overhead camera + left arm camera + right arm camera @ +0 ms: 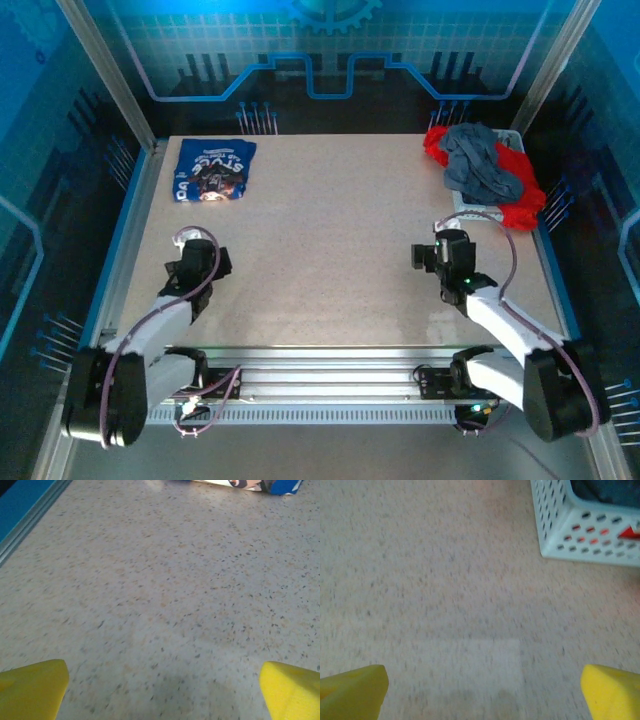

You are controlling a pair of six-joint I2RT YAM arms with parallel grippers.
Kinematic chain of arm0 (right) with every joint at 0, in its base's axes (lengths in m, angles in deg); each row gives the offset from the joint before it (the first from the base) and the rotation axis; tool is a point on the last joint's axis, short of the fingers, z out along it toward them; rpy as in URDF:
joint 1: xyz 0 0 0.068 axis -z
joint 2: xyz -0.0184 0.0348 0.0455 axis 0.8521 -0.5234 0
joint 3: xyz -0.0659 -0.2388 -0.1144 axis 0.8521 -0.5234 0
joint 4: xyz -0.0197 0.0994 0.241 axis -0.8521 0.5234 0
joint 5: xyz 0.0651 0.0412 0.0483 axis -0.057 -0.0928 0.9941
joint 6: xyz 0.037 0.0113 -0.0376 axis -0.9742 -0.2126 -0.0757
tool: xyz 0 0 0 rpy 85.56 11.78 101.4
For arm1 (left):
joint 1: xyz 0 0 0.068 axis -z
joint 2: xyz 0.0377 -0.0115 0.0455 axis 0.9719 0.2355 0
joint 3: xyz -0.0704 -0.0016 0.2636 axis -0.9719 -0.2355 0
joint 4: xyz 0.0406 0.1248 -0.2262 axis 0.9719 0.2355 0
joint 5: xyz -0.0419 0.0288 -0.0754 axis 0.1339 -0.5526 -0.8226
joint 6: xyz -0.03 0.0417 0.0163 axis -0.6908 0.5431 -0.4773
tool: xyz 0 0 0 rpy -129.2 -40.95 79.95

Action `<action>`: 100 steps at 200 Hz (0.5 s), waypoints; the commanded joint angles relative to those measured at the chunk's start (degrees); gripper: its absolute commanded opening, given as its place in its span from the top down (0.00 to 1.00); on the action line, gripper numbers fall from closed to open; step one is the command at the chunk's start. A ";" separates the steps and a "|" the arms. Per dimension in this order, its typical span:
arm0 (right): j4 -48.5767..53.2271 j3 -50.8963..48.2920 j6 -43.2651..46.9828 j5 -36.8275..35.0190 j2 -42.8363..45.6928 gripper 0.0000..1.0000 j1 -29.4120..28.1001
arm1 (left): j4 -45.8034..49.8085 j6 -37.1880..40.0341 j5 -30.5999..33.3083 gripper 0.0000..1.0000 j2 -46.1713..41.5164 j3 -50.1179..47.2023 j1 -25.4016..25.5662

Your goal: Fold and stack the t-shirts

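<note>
One blue t-shirt [210, 172] is seen folded far left on the table [340, 260]. One grey t-shirt [480, 165] is heaped over red t-shirts [522, 208] in one basket [555, 535]. The left gripper [160, 690] and right gripper [480, 690] are held wide apart, empty.

Matt speckled beige tabletop [340, 250], soft royal-blue printed cloth tee [212, 170] at its far-left corner, limp slate-grey cloth tee [480, 165] and red cloth tee [525, 200] in smooth white perforated plastic basket [580, 530] at its far-right corner.
</note>
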 commanded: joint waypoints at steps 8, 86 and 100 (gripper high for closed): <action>-21.61 -1.79 3.58 3.78 -7.06 0.00 3.54 | -25.72 1.44 -7.08 0.01 7.08 -0.68 -3.74; -42.79 -3.09 6.49 13.37 -22.06 0.00 9.24 | -60.10 8.18 -13.69 0.01 26.55 -5.52 -3.84; -41.99 -3.09 6.27 13.88 -21.68 0.00 9.37 | -53.60 7.89 -13.80 0.01 25.33 -2.69 -3.79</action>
